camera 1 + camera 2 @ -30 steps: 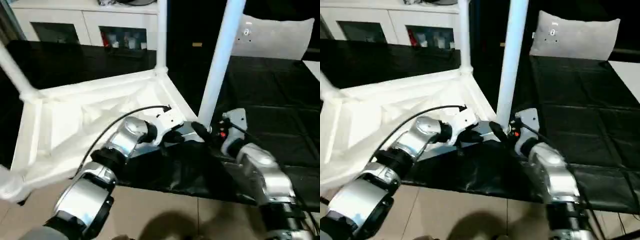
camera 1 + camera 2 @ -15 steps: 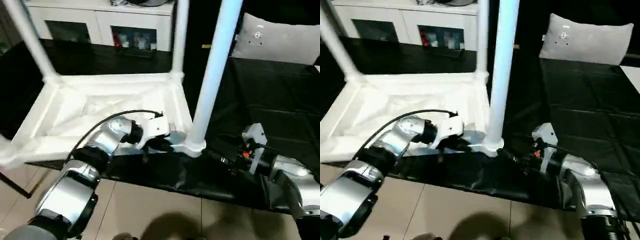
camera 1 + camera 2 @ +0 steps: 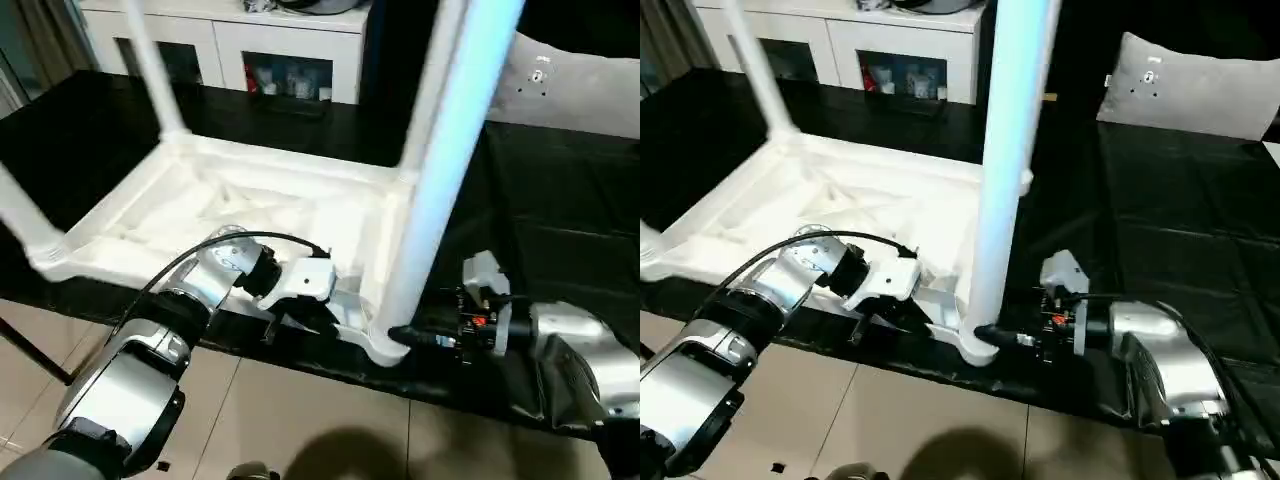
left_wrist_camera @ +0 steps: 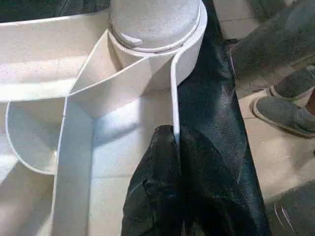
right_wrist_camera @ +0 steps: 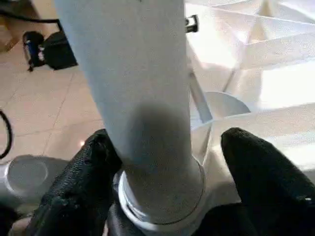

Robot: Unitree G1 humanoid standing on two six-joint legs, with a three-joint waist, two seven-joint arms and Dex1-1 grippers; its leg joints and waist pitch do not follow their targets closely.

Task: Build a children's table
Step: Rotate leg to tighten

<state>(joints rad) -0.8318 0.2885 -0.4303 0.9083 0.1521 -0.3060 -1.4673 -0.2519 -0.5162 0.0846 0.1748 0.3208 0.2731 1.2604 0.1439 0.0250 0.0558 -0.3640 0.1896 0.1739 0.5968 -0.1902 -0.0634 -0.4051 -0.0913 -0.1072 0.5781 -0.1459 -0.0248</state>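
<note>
The tabletop [image 3: 230, 215] looks like white moulded plastic, smooth with a slight sheen on its ribs and thin walls. The legs [image 3: 1005, 170] are the same white plastic, smooth tubes; the nearest one catches a bluish shine along its length. The sheet [image 3: 1160, 200] under them is black, glossy and faintly creased like thin plastic film or leatherette. The forearms [image 3: 150, 370] are brushed silver metal with black joints. The fingers [image 5: 74, 191] of the right gripper [image 5: 162, 187] are black and finely grained, like rubber or woven cloth. The floor [image 3: 910, 420] is pale, smooth, glossy tile. The pillow [image 3: 1185, 85] is matt grey cloth
</note>
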